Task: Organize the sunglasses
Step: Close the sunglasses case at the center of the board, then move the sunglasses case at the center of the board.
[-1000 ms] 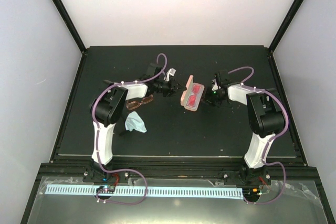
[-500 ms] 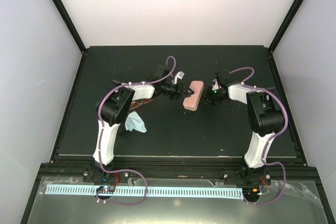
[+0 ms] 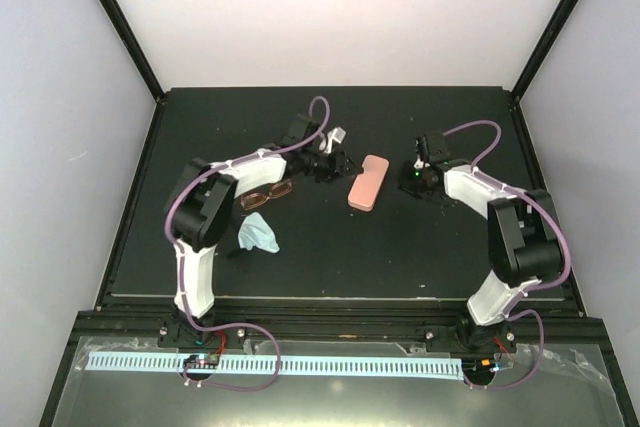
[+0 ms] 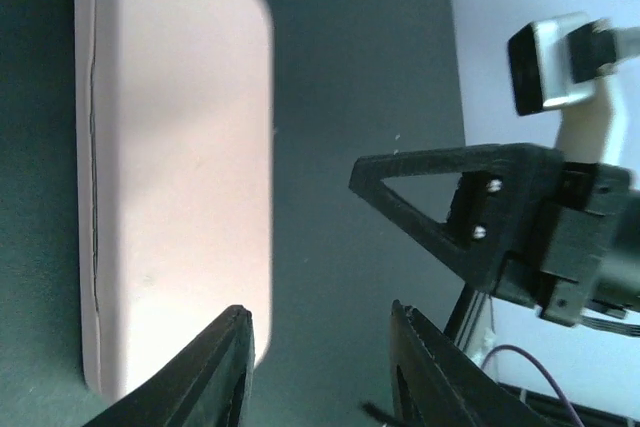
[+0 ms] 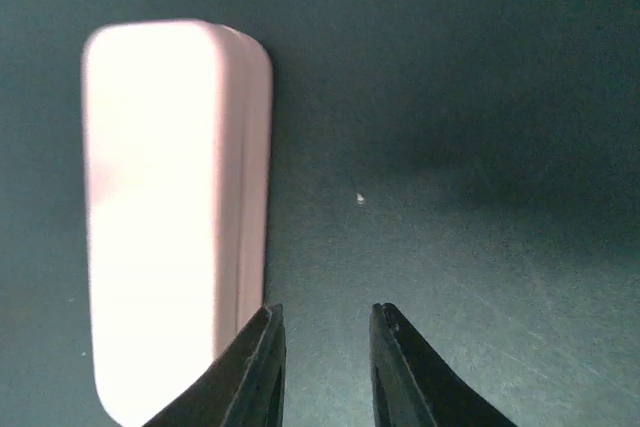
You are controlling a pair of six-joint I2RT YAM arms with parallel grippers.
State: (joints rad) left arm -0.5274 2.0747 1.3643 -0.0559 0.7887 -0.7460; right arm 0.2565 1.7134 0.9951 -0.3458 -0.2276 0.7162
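Note:
The amber-brown sunglasses (image 3: 268, 193) lie on the black table left of centre, beside my left forearm. The red sunglasses are out of view. The pink case (image 3: 367, 183) lies shut in the middle; it also shows in the left wrist view (image 4: 180, 167) and in the right wrist view (image 5: 170, 207). My left gripper (image 3: 335, 162) is open and empty just left of the case, its midpoint (image 4: 320, 357) over bare table. My right gripper (image 3: 415, 175) is open and empty just right of the case, its midpoint (image 5: 325, 347) also over bare table.
A pale blue cloth (image 3: 258, 234) lies crumpled in front of the amber pair. The black table (image 3: 330, 257) ends in raised rails, with white walls behind and at both sides. My right gripper's black frame shows in the left wrist view (image 4: 500, 217).
A second ago the pink case lay open with the red sunglasses inside. Its lid came shut, and both grippers have drawn back a little from it.

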